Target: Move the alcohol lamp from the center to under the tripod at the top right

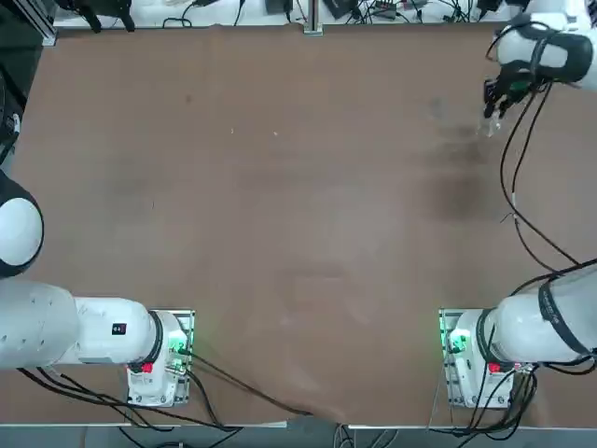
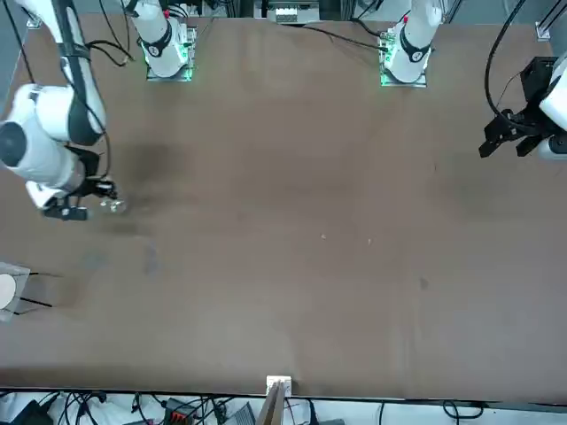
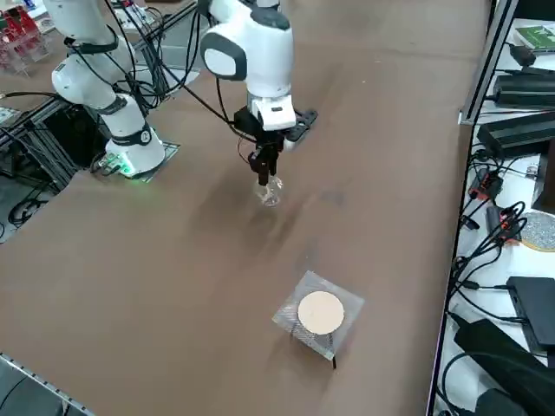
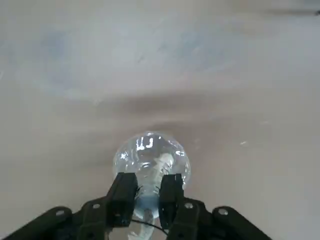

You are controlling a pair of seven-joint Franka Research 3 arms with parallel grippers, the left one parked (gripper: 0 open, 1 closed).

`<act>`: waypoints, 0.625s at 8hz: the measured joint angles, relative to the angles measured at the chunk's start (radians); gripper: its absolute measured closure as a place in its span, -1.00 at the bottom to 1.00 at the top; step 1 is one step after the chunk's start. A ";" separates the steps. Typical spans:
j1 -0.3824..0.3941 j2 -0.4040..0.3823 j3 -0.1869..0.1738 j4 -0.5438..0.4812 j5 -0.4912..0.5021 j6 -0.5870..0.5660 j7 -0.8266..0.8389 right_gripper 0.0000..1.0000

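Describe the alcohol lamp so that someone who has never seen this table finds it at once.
Start at the brown table and follow the working right arm down to the right gripper, shut on the alcohol lamp. It is a small clear glass bulb with glinting highlights, unlike the tripod nearby, a grey mesh square with a pale round centre.
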 joint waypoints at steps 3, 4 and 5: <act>-0.146 0.119 -0.005 0.199 -0.001 -0.003 -0.007 0.44; -0.188 0.180 -0.005 0.265 0.004 -0.004 -0.010 0.44; -0.212 0.242 -0.005 0.326 0.017 -0.003 -0.011 0.44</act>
